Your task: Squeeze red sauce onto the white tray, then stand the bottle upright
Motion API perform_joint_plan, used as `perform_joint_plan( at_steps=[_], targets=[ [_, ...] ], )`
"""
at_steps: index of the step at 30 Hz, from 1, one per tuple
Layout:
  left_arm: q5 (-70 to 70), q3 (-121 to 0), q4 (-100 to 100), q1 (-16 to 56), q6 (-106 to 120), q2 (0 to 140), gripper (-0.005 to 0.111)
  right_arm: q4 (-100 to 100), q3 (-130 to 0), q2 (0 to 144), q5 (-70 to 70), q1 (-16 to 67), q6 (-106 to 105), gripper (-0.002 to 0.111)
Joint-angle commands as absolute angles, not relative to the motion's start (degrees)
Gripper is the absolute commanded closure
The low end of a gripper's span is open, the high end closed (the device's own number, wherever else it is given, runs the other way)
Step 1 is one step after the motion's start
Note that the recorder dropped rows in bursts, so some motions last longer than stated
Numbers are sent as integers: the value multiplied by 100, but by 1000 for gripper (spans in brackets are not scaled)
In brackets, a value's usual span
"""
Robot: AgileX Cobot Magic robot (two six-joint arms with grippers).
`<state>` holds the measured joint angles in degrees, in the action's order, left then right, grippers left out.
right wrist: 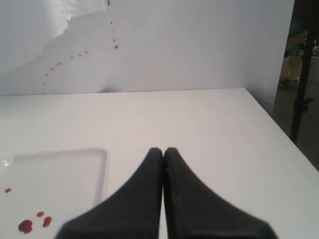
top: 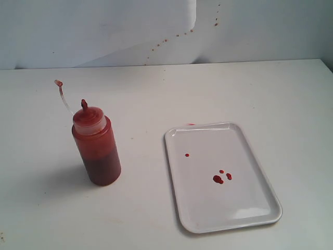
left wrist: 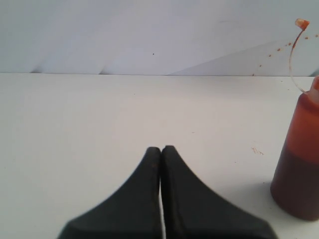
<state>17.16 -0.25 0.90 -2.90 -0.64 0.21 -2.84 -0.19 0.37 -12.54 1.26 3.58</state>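
Observation:
The bottle [top: 97, 147] stands upright on the table, left of the white tray [top: 250, 208], its tethered tip cap [top: 59, 83] hanging off to the side. Red sauce drops [top: 218, 179] lie near the tray's middle, with one small drop [top: 187, 154] apart from them. In the left wrist view the bottle [left wrist: 299, 159] is off to one side of my left gripper [left wrist: 161, 148], which is shut on nothing. My right gripper [right wrist: 163, 150] is shut and empty too, beside the tray's corner [right wrist: 102, 164] and the sauce drops [right wrist: 26, 226]. Neither gripper shows in the exterior view.
Small red splatter marks [top: 177, 35] dot the white back wall [top: 260, 26]. The table's right edge [right wrist: 284, 134] shows in the right wrist view, with dark equipment [right wrist: 301, 74] beyond it.

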Motion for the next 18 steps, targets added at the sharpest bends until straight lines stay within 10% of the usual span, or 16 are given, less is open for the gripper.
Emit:
perform_joint_plan(
  at_steps=[1, 18],
  targets=[
    [1683, 0, 74, -307, -125, 0, 107, -232, 0, 0, -1757, 96, 301, 108],
    [1683, 0, 74, -307, -125, 0, 107, -219, 0, 0, -1910, 96, 339, 108]
  ],
)
